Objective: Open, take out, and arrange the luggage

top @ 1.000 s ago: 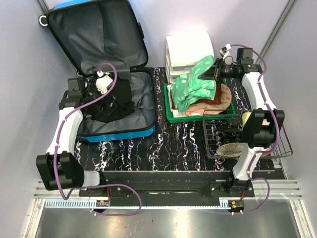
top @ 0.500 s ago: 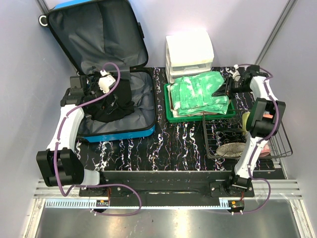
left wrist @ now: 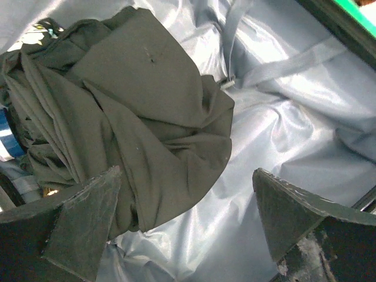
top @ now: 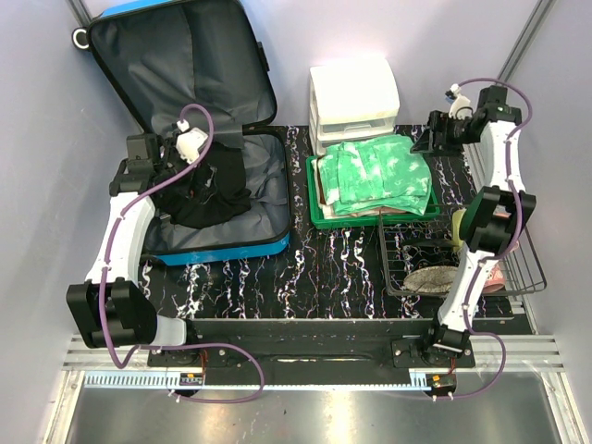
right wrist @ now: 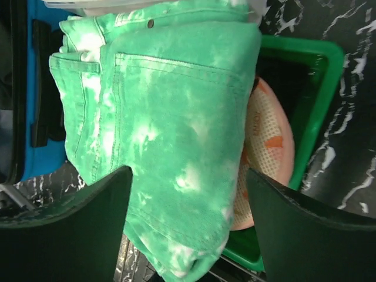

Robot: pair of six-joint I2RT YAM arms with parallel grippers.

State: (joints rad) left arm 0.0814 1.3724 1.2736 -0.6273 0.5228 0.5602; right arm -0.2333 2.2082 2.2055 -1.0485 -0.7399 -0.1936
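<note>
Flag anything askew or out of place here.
The green tie-dye jeans sprawl over the green tray, covering one rim. A black garment lies crumpled in the open luggage.

In the top view the luggage runs past the frame's edge at 11 o'clock. Its lid shows only lining, with the outer face turned away. A black garment hides the lining beneath it, and in the left wrist view it is cut off at 9 o'clock. Green jeans cover most of the green tray. Only a strip of a peach item shows at 3 o'clock in the right wrist view, and what it is cannot be told. The right arm crosses the wire basket, whose contents are too small to identify.
</note>
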